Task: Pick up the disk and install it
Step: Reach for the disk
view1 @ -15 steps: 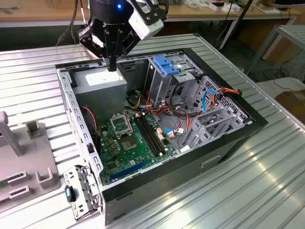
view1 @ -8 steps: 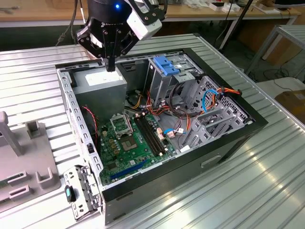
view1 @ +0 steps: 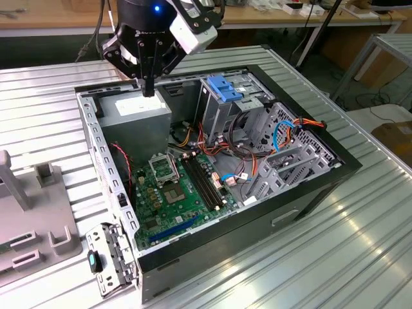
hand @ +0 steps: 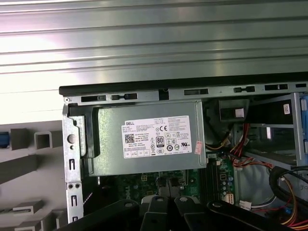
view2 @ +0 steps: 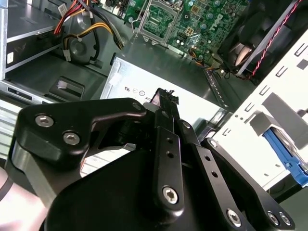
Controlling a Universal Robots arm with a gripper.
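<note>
above the power supply (view1: 138,109) of an open computer case (view1: 257,225), my claw (view1: 149,89) hangs with its fingers pressed together on nothing.
the disk (view2: 288,163), i judge from a blue rail edge, lies outside the case by the grey fixture (view1: 58,238). to grasp it well i would spread my fingers and come down square. the case's side wall (view1: 96,145) stands between; open room lies above it.

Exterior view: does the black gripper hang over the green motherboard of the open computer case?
No, the black gripper hangs above the grey metal power supply box, beside the green motherboard.
</note>
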